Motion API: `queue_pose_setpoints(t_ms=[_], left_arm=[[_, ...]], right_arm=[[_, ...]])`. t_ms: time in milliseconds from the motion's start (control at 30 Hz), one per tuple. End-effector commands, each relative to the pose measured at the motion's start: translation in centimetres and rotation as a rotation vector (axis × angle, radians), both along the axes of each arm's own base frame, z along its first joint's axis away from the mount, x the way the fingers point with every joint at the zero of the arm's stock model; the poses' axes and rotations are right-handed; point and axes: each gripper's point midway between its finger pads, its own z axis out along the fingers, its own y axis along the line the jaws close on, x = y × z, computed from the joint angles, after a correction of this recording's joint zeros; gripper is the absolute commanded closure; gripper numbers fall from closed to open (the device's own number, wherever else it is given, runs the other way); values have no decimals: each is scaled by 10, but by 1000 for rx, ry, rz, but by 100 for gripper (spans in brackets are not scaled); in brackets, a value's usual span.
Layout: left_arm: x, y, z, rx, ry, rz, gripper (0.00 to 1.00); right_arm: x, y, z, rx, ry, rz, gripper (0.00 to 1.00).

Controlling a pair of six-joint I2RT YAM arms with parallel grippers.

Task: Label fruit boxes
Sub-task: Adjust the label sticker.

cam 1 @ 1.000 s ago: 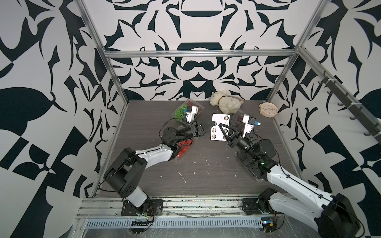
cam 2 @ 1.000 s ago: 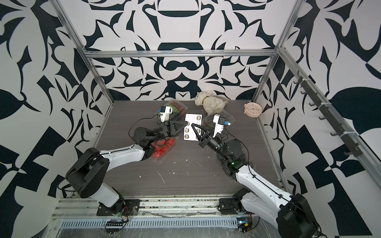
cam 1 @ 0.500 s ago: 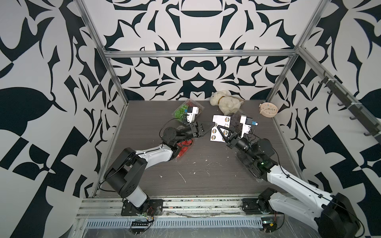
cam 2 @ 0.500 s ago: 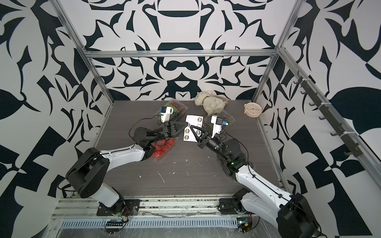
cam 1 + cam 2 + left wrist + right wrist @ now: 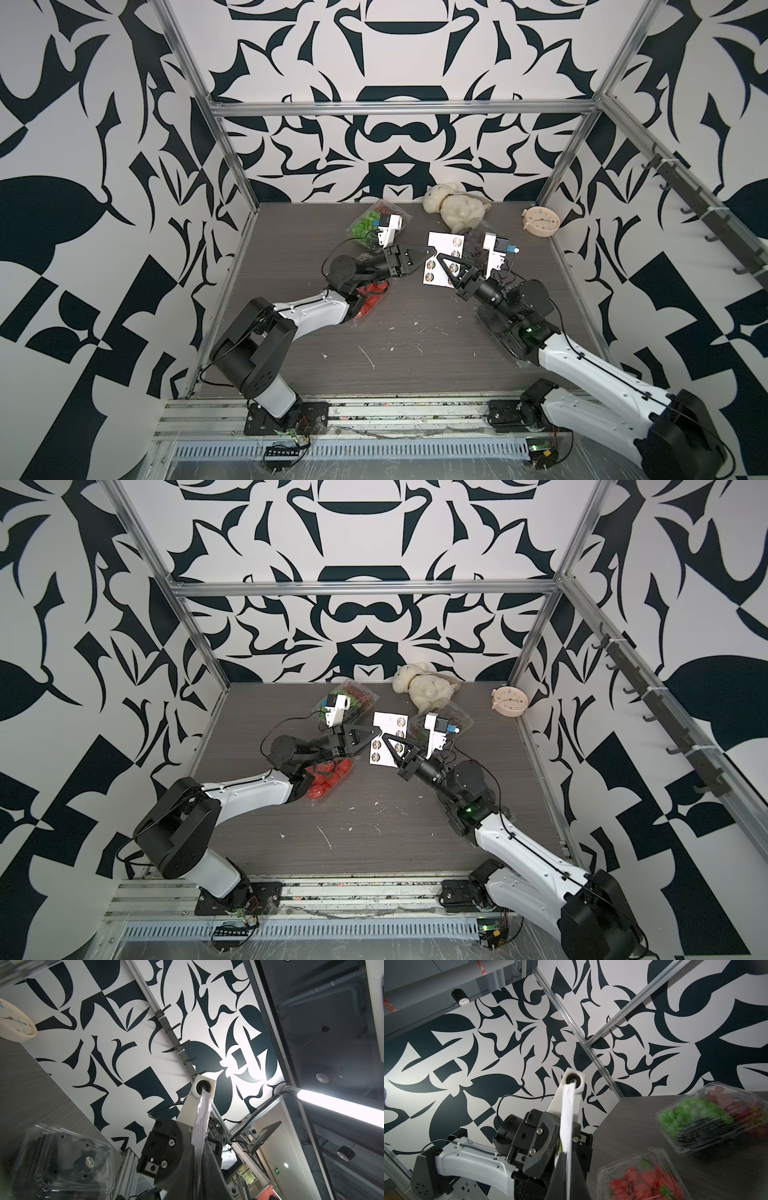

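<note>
Both grippers meet over the middle of the table on a white sticker sheet (image 5: 442, 249) (image 5: 388, 725) of round labels. My left gripper (image 5: 432, 252) (image 5: 198, 1146) is shut on its left edge. From the front, my right gripper (image 5: 440, 261) (image 5: 566, 1153) is shut on the same sheet. A fruit box of green and red grapes (image 5: 365, 222) (image 5: 716, 1118) lies at the back left. The strawberry box (image 5: 372, 299) (image 5: 643, 1178) sits partly under my left arm. A box of dark avocados (image 5: 62, 1163) (image 5: 473, 245), with a round label on its lid, lies by my right wrist.
A cream plush toy (image 5: 455, 208) lies against the back wall and a round clock (image 5: 540, 222) stands at the back right corner. A rail of hooks (image 5: 706, 216) runs along the right wall. Small white scraps (image 5: 368, 357) dot the front of the table.
The right wrist has stayed nearly still by the sheet. Both grippers keep their hold on the sheet and the boxes have not moved.
</note>
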Motion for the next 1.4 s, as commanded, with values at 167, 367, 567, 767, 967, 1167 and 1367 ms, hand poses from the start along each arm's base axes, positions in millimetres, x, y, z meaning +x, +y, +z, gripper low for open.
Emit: queue_pose_setpoints(t_ms=[167, 367, 567, 767, 967, 1167, 1367], left_arm=[[-2, -1, 12, -29, -42, -7, 100], [-6, -2, 14, -28, -45, -28, 100], [-14, -8, 16, -24, -64, -68, 100], [-16, -10, 15, -19, -64, -77, 100], [-16, -11, 15, -18, -66, -84, 100], [-16, -13, 12, -10, -57, -94, 100], [-14, -6, 13, -12, -62, -76, 100]], right_arm=[[-10, -1, 25, 35, -81, 23, 100], [-12, 0, 27, 34, -100, 31, 100], [-12, 4, 29, 35, -105, 52, 100], [-15, 2, 32, 40, -117, 52, 100], [-18, 1, 34, 37, -124, 54, 100], [-18, 0, 33, 21, -126, 39, 100], [-17, -9, 33, -16, -116, -10, 100]])
